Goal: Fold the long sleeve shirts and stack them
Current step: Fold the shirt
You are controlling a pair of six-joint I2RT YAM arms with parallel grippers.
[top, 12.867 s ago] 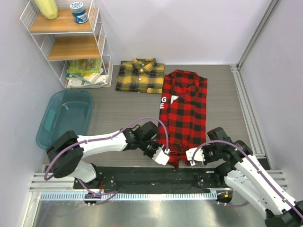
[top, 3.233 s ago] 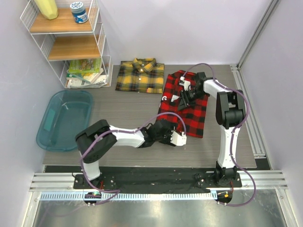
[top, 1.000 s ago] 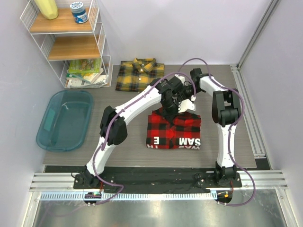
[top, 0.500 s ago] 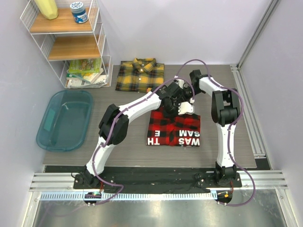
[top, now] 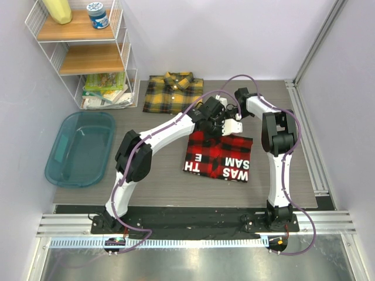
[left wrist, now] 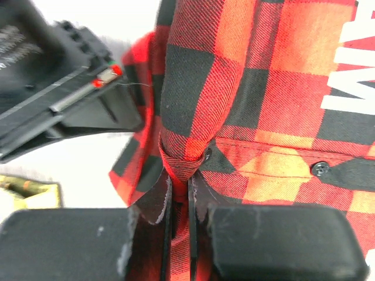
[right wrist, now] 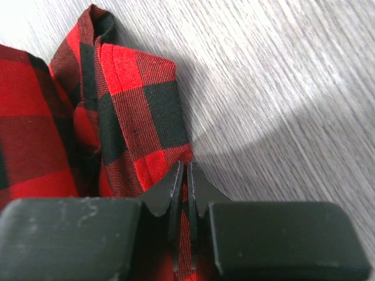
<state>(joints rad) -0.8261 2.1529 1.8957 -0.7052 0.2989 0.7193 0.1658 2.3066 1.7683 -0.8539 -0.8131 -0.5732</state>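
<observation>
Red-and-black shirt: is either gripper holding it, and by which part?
Both. The left gripper pinches a bunched fold at the far edge of the red-and-black shirt; the right gripper pinches a folded corner of that edge.

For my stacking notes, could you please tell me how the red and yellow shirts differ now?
The red shirt shows white lettering; the yellow shirt shows none. The left gripper and right gripper pinch the red shirt's far edge; the yellow shirt lies untouched farther back. Both are folded plaid.
</observation>
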